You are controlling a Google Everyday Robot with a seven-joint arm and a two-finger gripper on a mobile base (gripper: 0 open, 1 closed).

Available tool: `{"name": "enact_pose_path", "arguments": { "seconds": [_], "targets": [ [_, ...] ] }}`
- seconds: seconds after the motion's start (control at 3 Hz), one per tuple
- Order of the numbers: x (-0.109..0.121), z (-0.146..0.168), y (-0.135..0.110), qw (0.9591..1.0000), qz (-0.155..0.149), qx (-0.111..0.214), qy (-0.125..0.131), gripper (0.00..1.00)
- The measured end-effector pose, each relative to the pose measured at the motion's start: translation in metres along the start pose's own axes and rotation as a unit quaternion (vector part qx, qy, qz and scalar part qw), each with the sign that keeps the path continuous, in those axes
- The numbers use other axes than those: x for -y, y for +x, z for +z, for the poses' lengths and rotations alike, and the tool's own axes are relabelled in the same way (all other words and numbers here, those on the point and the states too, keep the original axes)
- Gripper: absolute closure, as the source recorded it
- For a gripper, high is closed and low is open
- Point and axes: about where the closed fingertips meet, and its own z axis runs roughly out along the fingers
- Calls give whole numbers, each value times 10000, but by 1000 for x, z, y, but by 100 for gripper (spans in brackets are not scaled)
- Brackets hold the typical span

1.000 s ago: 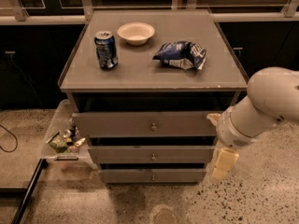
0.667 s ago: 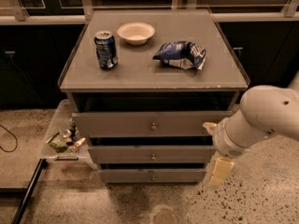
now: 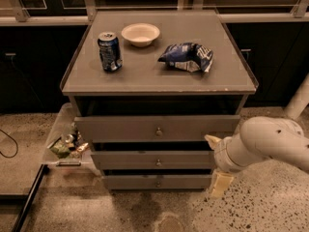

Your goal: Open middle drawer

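Observation:
The grey cabinet has three stacked drawers. The middle drawer point(image 3: 130, 159) has a flat front with a small round metal knob point(image 3: 158, 162) at its centre, and its front stands about flush with the lowest drawer point(image 3: 130, 181). The taller top drawer point(image 3: 120, 128) juts out slightly above it. My gripper point(image 3: 217, 180) hangs at the end of the white arm point(image 3: 263, 141), just off the cabinet's right side at the height of the middle and lowest drawers, to the right of the knob and not touching it.
On the cabinet top point(image 3: 145, 76) stand a blue soda can point(image 3: 109, 51), a white bowl point(image 3: 140, 34) and a blue chip bag point(image 3: 187, 57). A clear bin with rubbish point(image 3: 65, 144) hangs at the cabinet's left. Dark counters run behind. The floor is speckled.
The arm has swung lower, with the gripper staying near the cabinet's right edge. The drawers have not moved.

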Motion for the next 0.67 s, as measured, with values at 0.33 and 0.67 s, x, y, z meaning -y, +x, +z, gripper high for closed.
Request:
{"name": "enact_pose_path", "arguments": {
  "seconds": [0.33, 0.67],
  "targets": [
    [6, 26, 12, 9997, -90, 80, 206, 0],
    [11, 53, 30, 9996, 27, 150, 248, 0]
  ]
}}
